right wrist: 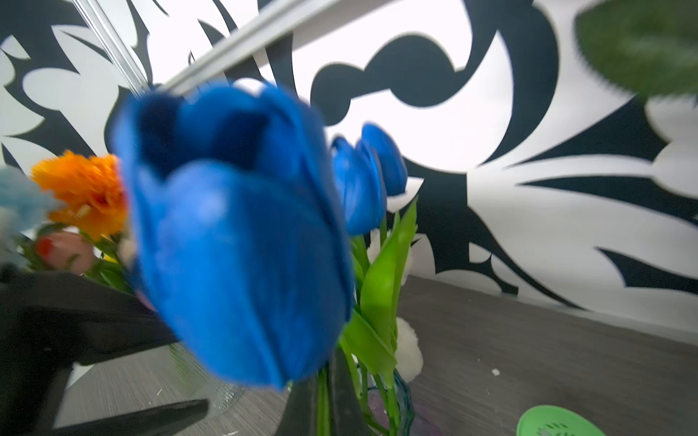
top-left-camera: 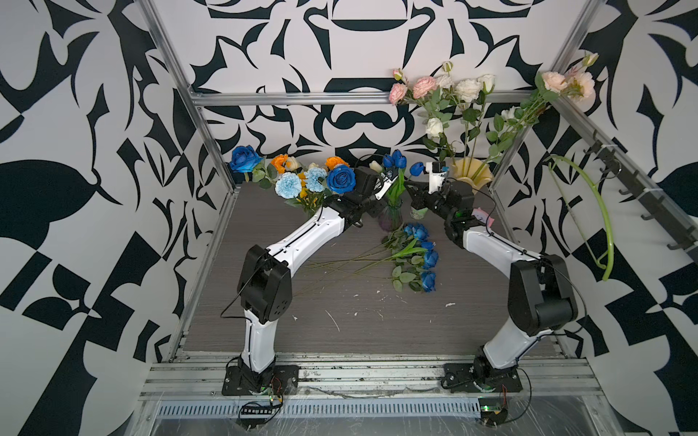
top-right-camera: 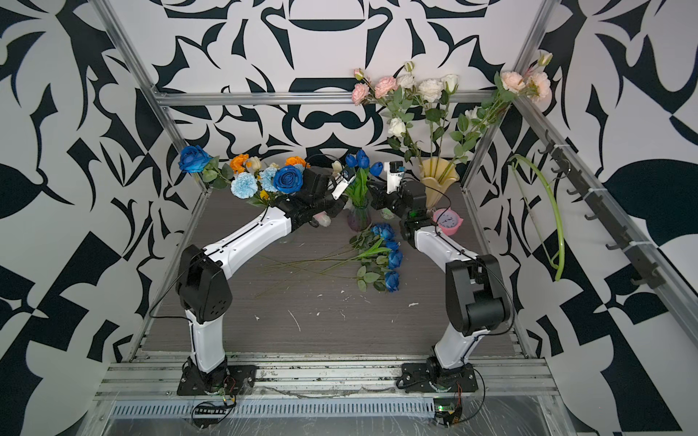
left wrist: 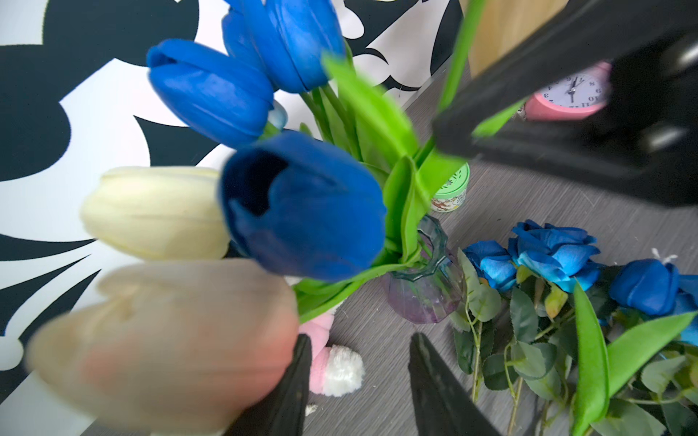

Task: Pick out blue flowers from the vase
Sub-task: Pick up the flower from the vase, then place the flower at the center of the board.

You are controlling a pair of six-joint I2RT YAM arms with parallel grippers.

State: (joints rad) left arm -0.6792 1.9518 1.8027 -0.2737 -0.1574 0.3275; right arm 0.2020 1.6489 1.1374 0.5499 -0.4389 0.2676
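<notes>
Tulips (top-left-camera: pixel 394 160), blue, stand in glass vase (left wrist: pixel 426 302). Right claw (right wrist: pixel 321 405) pinched tight on one green stem (left wrist: pixel 459 53). Left claw (left wrist: pixel 359 372) half open, empty. Stems look light, bendy, smooth; best hold low.

2 arms (top-left-camera: pixel 306 236) stretched forward (converging); left gripper (left wrist: pixel 360 339) half-open, right gripper (right wrist: pixel 321 392) clamped tight.

Top views look down overhead; both wrist views crowd blue tulips (left wrist: pixel 302 204).

blue tulips (left wrist: pixel 302 204), purplish vase (left wrist: pixel 423 298), black-white patterned wall (top-left-camera: pixel 359 56)
</notes>
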